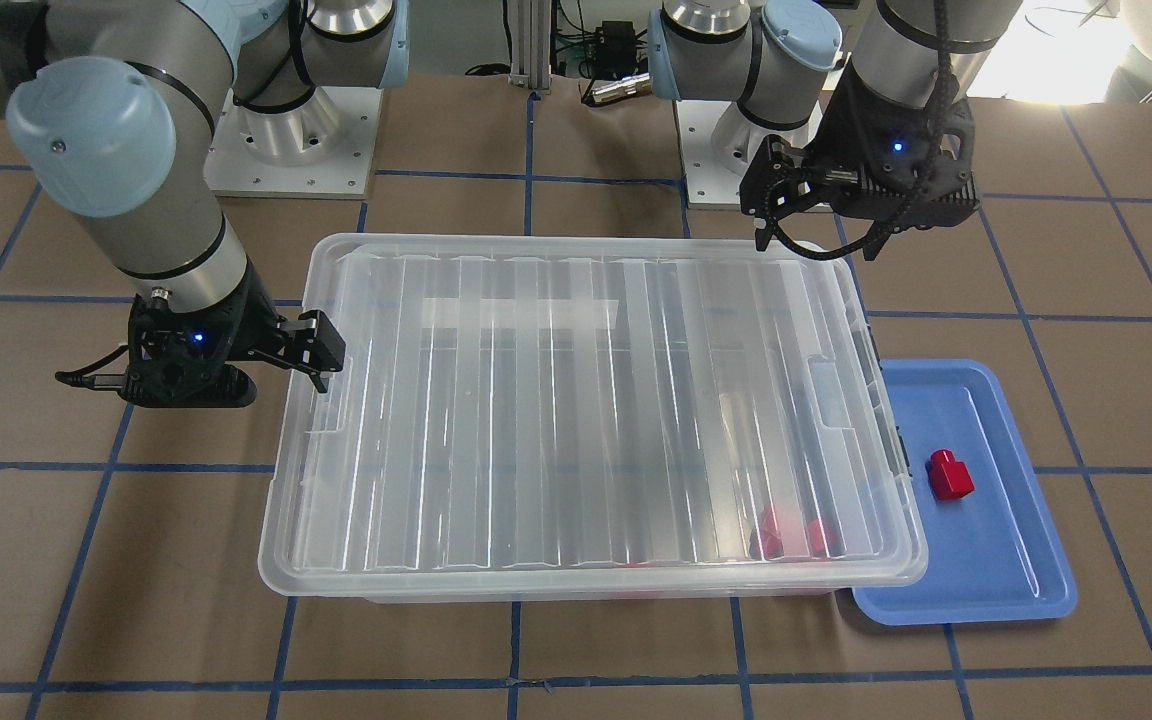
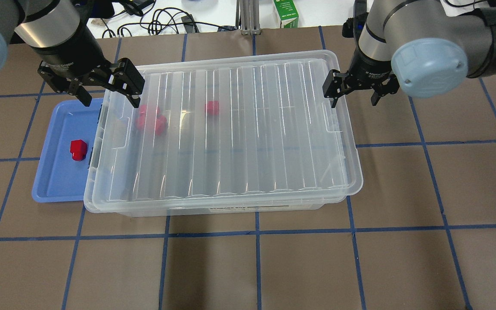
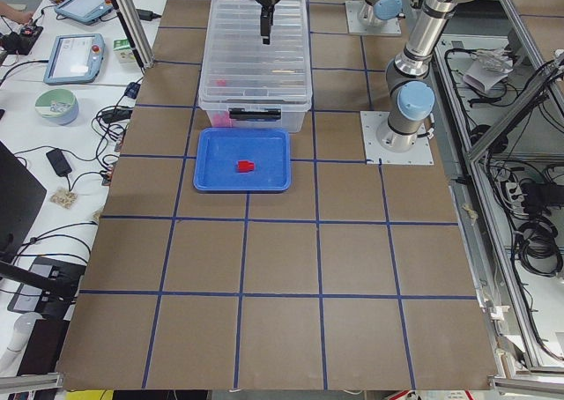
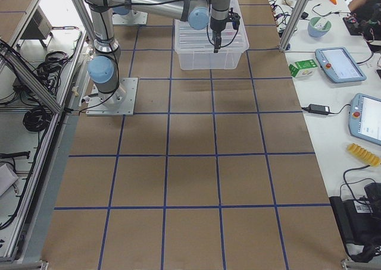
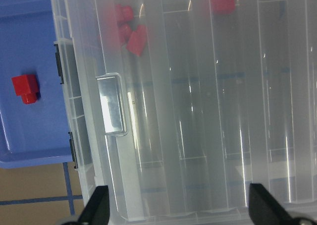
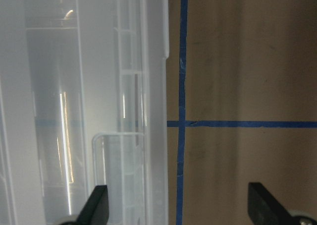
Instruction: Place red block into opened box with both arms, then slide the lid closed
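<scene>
The red block (image 2: 78,149) (image 1: 949,474) (image 5: 25,87) lies alone on a blue tray (image 2: 54,181) beside the box's left end. The clear box (image 2: 230,209) (image 1: 586,592) sits mid-table, and the ribbed lid (image 2: 230,129) (image 1: 586,400) lies over it, covering nearly all of it. My left gripper (image 2: 108,92) (image 5: 179,207) hovers open over the lid's far left corner, holding nothing. My right gripper (image 2: 353,92) (image 6: 179,210) is open too, straddling the box's far right edge, one finger over the lid and one over the table.
Several other red blocks (image 2: 151,120) (image 5: 130,31) show through the lid inside the box, near its left end. Part of the blue tray (image 1: 996,560) is tucked under the box's rim. Brown table with blue tape lines spreads out in front.
</scene>
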You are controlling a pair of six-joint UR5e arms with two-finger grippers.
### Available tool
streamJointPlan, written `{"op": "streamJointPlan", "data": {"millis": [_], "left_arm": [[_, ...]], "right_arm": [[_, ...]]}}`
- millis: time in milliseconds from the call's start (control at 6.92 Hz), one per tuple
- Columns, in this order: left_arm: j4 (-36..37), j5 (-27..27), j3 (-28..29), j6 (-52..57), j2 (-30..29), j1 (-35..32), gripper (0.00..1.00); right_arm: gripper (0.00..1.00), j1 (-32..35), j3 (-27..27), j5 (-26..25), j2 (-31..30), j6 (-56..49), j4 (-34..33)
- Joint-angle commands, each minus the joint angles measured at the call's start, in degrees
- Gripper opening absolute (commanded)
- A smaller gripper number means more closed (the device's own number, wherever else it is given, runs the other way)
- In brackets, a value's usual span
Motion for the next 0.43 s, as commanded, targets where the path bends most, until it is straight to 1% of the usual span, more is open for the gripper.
{"op": "streamJointPlan", "data": {"millis": [0, 145, 289], "left_arm": [[0.00, -0.02, 0.18, 0.12, 0.02, 0.09, 1.00], [0.09, -0.11, -0.95, 0.64, 0.02, 0.26, 1.00], [0.18, -0.20, -1.04, 4.56, 0.02, 0.44, 1.00]], "right_arm": [[1.00, -0.34, 2.88, -5.41, 0.18, -0.24, -1.89], [1.00, -0.34, 3.15, -8.76, 0.27, -0.41, -1.89], [1.00, -0.94, 3.24, -10.01, 0.27, -0.67, -2.07]]}}
